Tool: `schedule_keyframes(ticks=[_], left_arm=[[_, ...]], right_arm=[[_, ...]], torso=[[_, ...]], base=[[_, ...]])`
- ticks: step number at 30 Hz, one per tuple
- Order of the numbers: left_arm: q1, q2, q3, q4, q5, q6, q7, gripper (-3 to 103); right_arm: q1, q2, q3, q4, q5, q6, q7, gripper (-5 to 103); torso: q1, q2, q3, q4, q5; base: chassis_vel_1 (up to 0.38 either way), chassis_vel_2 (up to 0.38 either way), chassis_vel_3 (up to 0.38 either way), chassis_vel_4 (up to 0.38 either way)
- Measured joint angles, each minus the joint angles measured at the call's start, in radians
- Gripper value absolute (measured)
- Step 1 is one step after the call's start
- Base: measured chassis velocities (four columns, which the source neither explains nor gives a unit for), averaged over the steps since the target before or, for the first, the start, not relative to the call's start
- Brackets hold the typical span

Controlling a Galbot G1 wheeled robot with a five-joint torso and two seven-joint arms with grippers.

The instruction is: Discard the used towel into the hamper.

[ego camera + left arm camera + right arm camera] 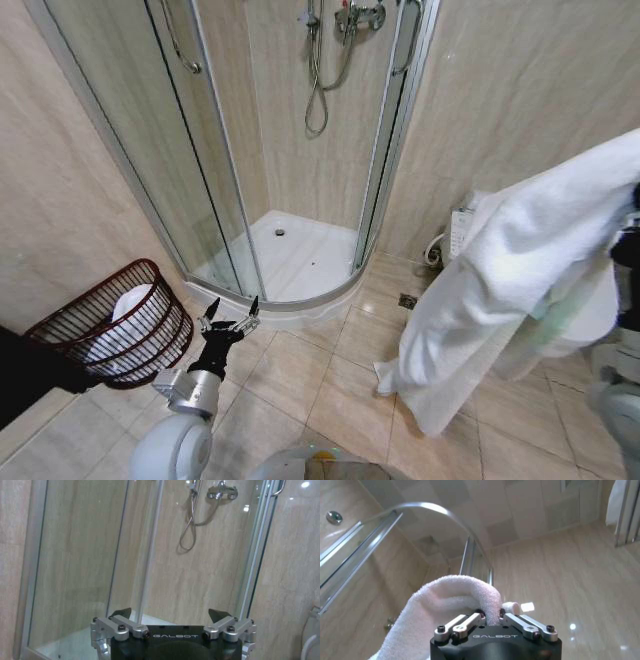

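A large white towel (500,280) hangs at the right of the head view, draped from high up down to the tiled floor. In the right wrist view my right gripper (492,617) is shut on a fold of the towel (445,600), lifted and pointing up at the ceiling. The hamper (115,325), a dark reddish-brown wire basket, stands at the left by the wall with something white inside. My left gripper (230,322) is open, held low just right of the hamper, facing the shower; its fingers (121,614) stand apart with nothing between them.
A corner shower cabin with curved glass doors (215,160) and a white tray (300,255) fills the back. A floor drain (407,300) lies in the tiles. A white fixture (462,230) sits on the right wall. Open tiled floor lies between hamper and towel.
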Motion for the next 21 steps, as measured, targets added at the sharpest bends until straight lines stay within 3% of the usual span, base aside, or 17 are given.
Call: schedule_keyframes(ticks=[9,21], left_arm=[[0.000,0.000,0.000,0.000,0.000,0.000,0.000,100],[0.000,0.000,0.000,0.000,0.000,0.000,0.000,100]], right_arm=[[0.002,-0.023,0.065,0.000,0.088,0.004,0.008,7],[-0.001,-0.025,0.085,0.000,0.107,0.006,0.011,7]], torso=[[0.011,0.036,0.025,0.0000,0.0001],[0.026,0.083,0.057,0.0000,0.0001]], base=[[0.000,0.000,0.000,0.000],[0.000,0.000,0.000,0.000]])
